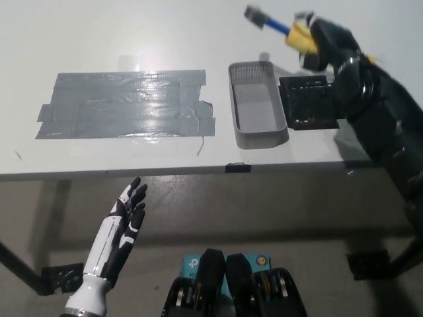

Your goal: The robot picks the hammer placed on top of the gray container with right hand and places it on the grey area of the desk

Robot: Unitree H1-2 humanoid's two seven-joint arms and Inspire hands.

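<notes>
with the black right hand [322, 41] closed round the yellow grip, its fingers [310, 30] hold the hammer [276, 25] in the air, head sticking out beyond them, above and past the empty gray container [256, 105]. that overhanging head could twist the grip loose and drop short of the grey area [122, 105] of the counter [99, 33], far across from the fingers. the white left hand [122, 224] rests low, fingers spread, holding nothing.
</notes>
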